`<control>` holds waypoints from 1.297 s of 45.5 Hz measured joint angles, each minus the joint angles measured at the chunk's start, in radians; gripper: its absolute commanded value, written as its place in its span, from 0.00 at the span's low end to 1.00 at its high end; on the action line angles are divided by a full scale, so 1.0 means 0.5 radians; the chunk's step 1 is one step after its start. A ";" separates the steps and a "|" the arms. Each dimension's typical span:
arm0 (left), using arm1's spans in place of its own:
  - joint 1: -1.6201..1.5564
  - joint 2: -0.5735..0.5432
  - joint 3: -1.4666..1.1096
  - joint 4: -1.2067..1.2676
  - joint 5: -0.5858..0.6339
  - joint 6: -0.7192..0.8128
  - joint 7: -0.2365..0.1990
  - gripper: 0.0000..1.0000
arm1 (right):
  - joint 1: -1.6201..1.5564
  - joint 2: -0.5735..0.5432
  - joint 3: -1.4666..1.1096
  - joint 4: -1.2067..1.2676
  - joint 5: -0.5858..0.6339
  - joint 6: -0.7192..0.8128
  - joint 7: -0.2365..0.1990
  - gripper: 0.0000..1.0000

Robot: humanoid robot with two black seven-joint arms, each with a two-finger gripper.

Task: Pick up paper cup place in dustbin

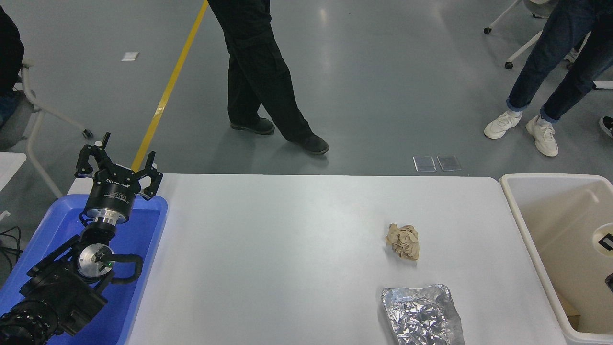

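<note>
smooth white table [287, 249]; crinkled foil tray [421, 314], crumpled brown paper ball [403, 241].

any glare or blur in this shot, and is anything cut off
Head view: overhead lights leave pale glare on the grey floor and a soft sheen on the table; the foil tray glints; focus is sharp; the paper cup and right gripper are cropped at the right edge.

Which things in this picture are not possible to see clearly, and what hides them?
1. Right tool, head view: only black fragments show at the right edge; open or shut cannot be told.
2. Paper cup, head view: only part of its rim shows over the dustbin; the edge cuts off the rest.
3. Dustbin bottom: cut off by the right and lower edges.
4. Blue tray inside: partly covered by the parked left tool and arm.
</note>
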 measured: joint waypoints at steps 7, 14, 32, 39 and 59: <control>0.000 0.001 0.000 -0.001 0.001 0.000 0.000 0.98 | 0.015 -0.004 0.004 0.020 0.004 -0.029 0.001 0.97; 0.000 0.002 0.000 -0.001 0.001 0.000 0.000 0.98 | 0.101 -0.045 0.006 0.164 0.006 -0.040 0.001 1.00; 0.000 0.002 0.007 0.000 0.001 0.000 0.000 0.98 | 0.871 -0.492 -0.476 1.333 0.006 0.003 -0.001 1.00; 0.000 0.003 0.009 0.000 0.001 0.000 0.001 0.98 | 1.292 -0.496 -0.879 1.707 0.006 0.037 0.001 1.00; 0.000 0.003 0.011 0.001 0.002 0.000 0.003 0.98 | 2.409 -0.326 -1.304 2.261 0.024 1.274 0.004 1.00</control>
